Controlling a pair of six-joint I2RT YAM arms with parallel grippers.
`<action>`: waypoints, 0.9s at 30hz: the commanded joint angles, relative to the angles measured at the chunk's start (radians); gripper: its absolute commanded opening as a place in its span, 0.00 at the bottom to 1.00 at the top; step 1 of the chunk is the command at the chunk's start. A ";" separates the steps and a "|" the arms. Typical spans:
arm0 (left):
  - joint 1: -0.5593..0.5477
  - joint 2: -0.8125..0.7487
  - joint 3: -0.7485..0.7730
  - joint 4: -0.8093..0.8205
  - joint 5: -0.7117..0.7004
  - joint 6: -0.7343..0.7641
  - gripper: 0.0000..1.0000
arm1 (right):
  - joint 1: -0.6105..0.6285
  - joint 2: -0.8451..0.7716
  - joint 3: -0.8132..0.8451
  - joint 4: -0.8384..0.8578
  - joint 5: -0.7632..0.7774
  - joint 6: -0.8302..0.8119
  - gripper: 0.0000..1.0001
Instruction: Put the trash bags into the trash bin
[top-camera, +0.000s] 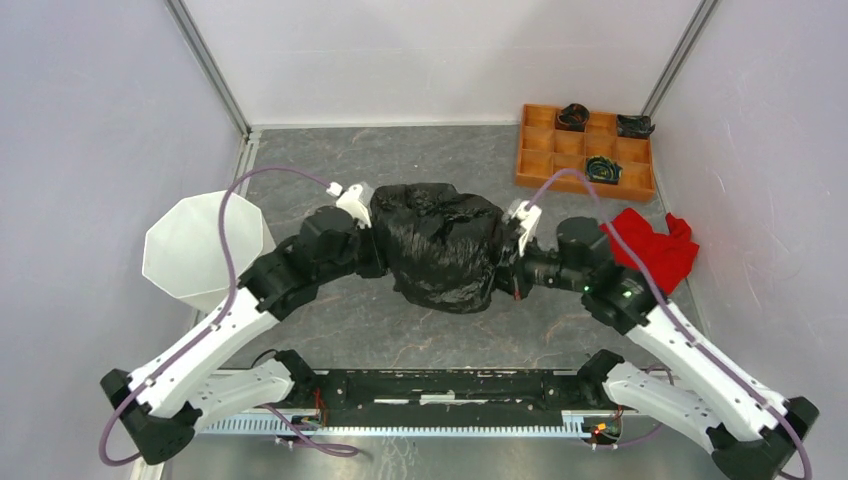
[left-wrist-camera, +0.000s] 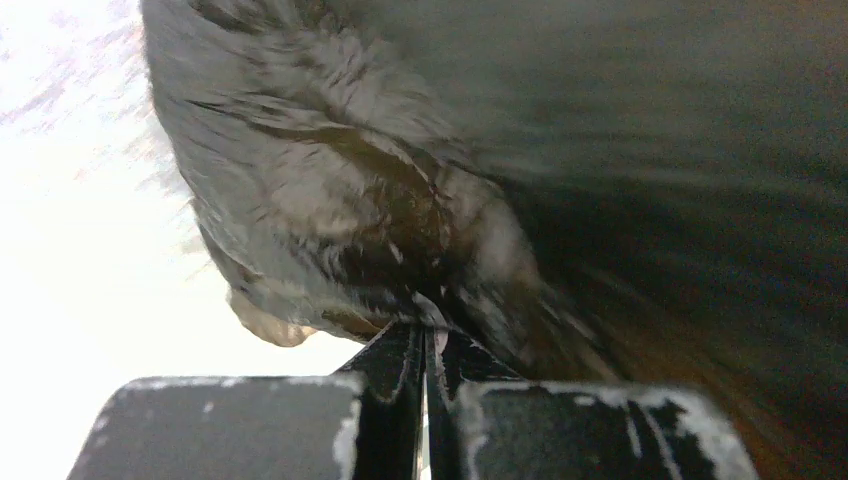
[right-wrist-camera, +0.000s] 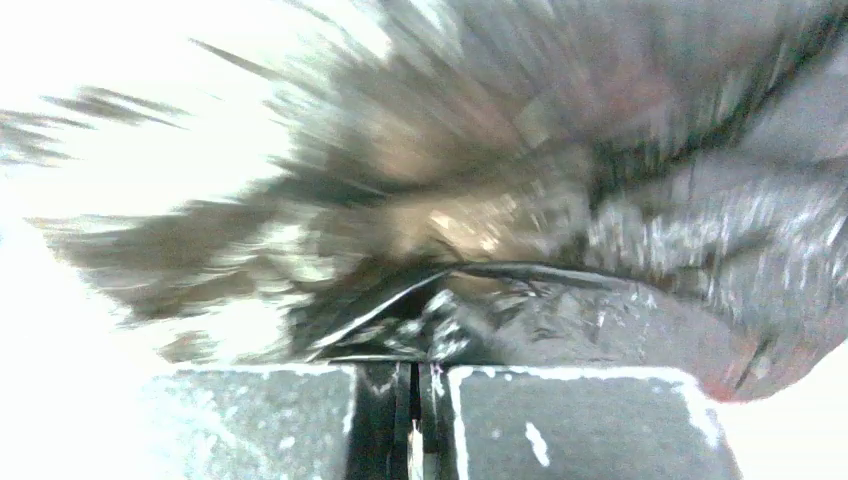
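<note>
A wrinkly black trash bag (top-camera: 443, 247) hangs bunched between my two arms over the middle of the table. At its left edge my left gripper (top-camera: 375, 248) is shut on the film; the left wrist view shows the jaws pressed together on the trash bag (left-wrist-camera: 340, 200) at the left gripper (left-wrist-camera: 427, 335). My right gripper (top-camera: 505, 262) is shut on the bag's right edge, and the right wrist view shows the right gripper (right-wrist-camera: 415, 368) pinching a fold of trash bag (right-wrist-camera: 600, 310). The white trash bin (top-camera: 205, 248) stands upright at the far left, apart from the bag.
An orange compartmented tray (top-camera: 585, 150) with small dark rolls sits at the back right. A red cloth (top-camera: 655, 250) lies by the right wall, behind my right arm. Walls close in the table on three sides.
</note>
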 joint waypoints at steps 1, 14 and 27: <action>0.000 -0.022 0.161 0.111 0.117 -0.073 0.02 | -0.002 -0.004 0.298 0.037 -0.004 0.076 0.00; 0.000 -0.096 -0.032 0.094 0.027 -0.226 0.02 | -0.025 0.044 0.154 0.117 0.289 0.061 0.00; 0.000 -0.162 0.136 -0.049 -0.148 -0.125 0.02 | -0.058 0.042 0.315 0.013 0.395 -0.047 0.00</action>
